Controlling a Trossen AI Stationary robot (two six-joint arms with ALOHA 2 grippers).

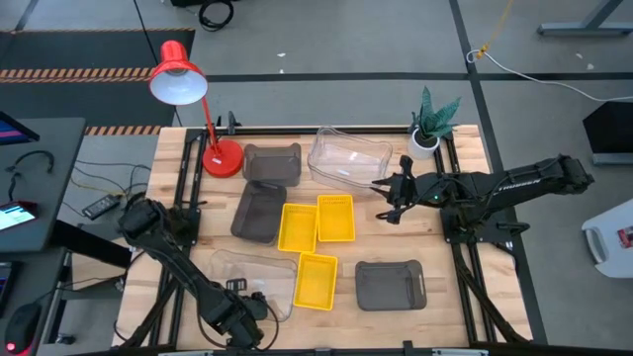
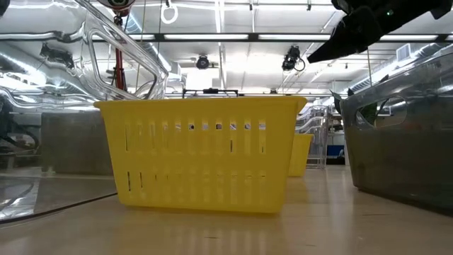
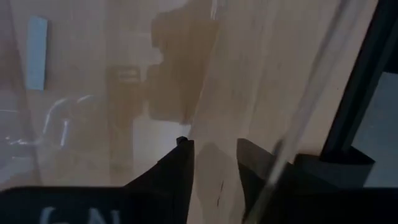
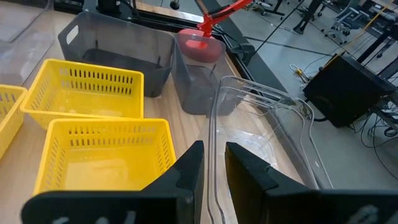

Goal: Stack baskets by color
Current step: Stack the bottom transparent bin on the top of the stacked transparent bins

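Note:
Three yellow baskets sit mid-table on their bases. Dark grey baskets rest at the far left, beside it and near right. A clear basket lies near left. My left gripper points down at its near edge, its fingers apart, and a clear wall crosses one finger. My right gripper is part open above another clear basket at the far middle. My right gripper hovers above the clear basket's rim, on the end toward the table's right. The fingers come from the table's right, slanting down. The basket sits flat. Whether my left gripper touches its clear basket, I cannot tell.
A red desk lamp stands with its base at the far left corner, next to the grey basket. A small potted plant is at the far right. Bare wood shows at the near right, around the grey basket.

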